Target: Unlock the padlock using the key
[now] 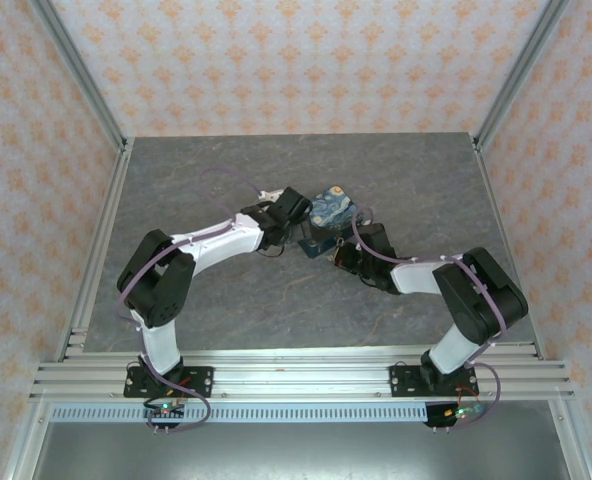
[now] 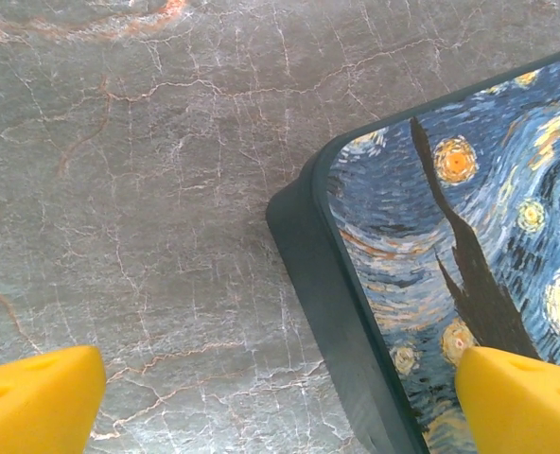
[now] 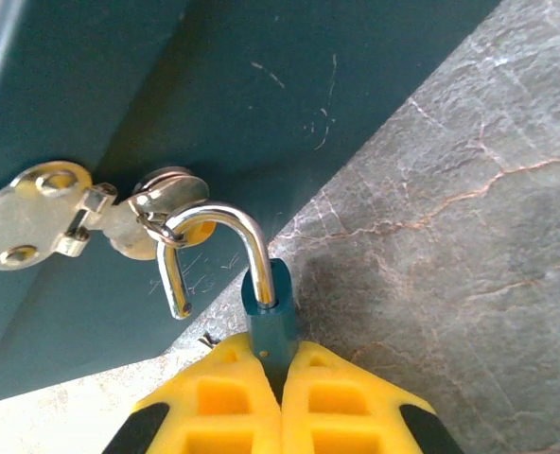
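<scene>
Yellow right claw [image 3: 280,357] pinches the teal padlock [image 3: 266,301] beside the painted box [image 3: 308,85]; left claw [image 2: 280,397] spread wide.

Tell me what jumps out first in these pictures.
The starry-night painted box sits mid-table. The right gripper is shut on a small teal padlock, its silver shackle open but hooked through the box's latch. The left gripper stands open over the box's corner.
</scene>
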